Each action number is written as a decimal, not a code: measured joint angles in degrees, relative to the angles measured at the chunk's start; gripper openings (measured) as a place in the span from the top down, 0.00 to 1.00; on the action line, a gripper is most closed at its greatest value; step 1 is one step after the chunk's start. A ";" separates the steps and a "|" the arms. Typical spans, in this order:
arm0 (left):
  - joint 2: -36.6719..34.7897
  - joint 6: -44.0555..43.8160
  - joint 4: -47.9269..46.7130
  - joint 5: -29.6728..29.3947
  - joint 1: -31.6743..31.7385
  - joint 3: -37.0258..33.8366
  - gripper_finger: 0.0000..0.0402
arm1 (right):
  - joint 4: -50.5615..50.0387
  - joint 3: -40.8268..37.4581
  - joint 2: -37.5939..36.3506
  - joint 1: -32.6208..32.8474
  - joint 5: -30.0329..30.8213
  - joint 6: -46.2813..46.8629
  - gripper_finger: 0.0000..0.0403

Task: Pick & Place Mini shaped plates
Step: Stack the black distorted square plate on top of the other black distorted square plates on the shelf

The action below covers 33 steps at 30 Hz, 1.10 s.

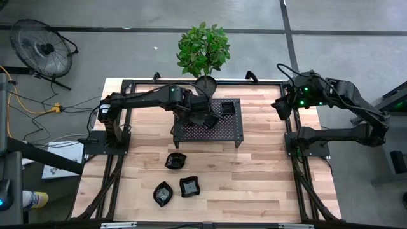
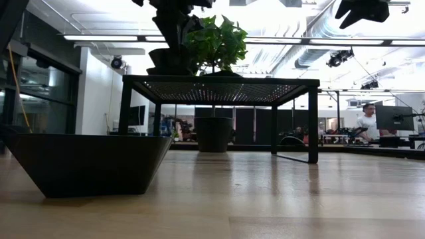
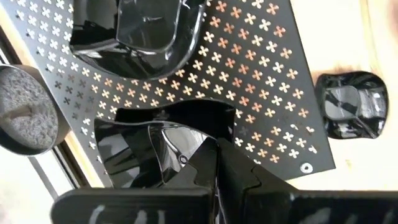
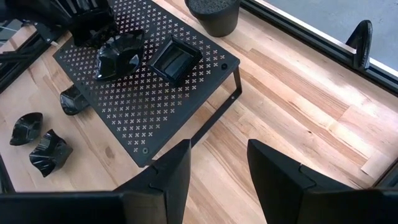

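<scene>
over the perforated rack (image 1: 219,130) we saw the left gripper (image 3: 214,168) with jaws clamped on a wavy plate (image 3: 161,146), just beside another wavy plate (image 1: 228,109); right gripper (image 4: 217,168) stood apart, waiting.

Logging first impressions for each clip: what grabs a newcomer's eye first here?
The left gripper, shut on a glossy black wavy-edged mini plate, sits over the black perforated metal rack mid-table, where a square black plate already rests. Three more black plates lie on the wooden table in front; the right gripper waits open.
</scene>
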 joint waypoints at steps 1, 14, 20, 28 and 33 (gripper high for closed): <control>0.00 -0.08 -0.22 0.01 0.00 0.00 1.00 | 0.00 0.00 0.01 0.00 0.01 -0.01 0.62; 0.72 -2.10 0.04 -1.43 0.00 0.04 1.00 | 0.00 0.00 0.01 0.01 0.09 -0.43 0.62; 1.91 -1.49 0.06 -1.31 0.00 -0.07 1.00 | 0.02 0.00 0.00 0.01 0.09 -0.43 0.62; 3.00 -0.68 0.44 -0.55 0.00 0.02 1.00 | 0.03 0.00 0.02 0.01 0.09 -0.49 0.62; 3.15 -0.07 0.35 -0.72 0.00 0.02 1.00 | 0.03 0.00 0.02 0.01 0.07 -0.85 0.62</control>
